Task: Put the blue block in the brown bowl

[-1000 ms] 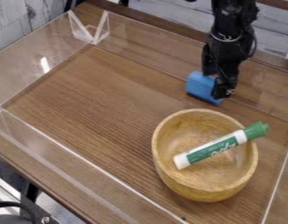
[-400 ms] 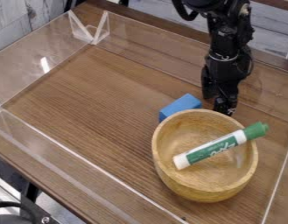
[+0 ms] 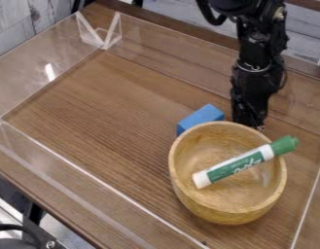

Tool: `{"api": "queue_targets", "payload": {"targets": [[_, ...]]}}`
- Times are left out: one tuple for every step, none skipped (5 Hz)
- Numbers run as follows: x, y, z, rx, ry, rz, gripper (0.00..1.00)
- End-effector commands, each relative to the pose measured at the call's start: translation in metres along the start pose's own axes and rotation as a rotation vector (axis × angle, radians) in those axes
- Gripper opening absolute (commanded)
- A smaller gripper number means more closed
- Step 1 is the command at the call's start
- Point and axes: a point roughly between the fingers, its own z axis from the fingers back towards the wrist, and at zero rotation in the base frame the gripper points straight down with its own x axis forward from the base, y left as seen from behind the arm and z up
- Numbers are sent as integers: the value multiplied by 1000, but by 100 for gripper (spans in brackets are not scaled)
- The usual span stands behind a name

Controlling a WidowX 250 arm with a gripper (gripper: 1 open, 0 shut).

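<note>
The blue block [image 3: 198, 119] lies flat on the wooden table just off the far-left rim of the brown bowl [image 3: 214, 199]. My gripper [image 3: 253, 120] points straight down a little to the right of the block, its tips just behind the bowl's far rim. The fingers look pressed together with nothing showing between them, and the block sits apart from them. A green-and-white marker [image 3: 245, 160] rests slanted inside the bowl.
Clear acrylic walls [image 3: 46, 70] fence in the wooden table [image 3: 97, 117], with a raised corner piece [image 3: 100, 31] at the back left. The bowl sits near the front right edge.
The blue block has shifted down-left from under the gripper to beside the bowl's rim. The gripper has come down slightly toward the bowl and shut.
</note>
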Motion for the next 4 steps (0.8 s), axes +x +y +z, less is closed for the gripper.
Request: {"api": "queue_targets", "payload": {"targets": [[-2,3,11,8,6,4,0],[-4,3,17,4,21,6,0],[-5,3,23,-2,37,8,0],[-7,3,29,-8,52,9,0]]}}
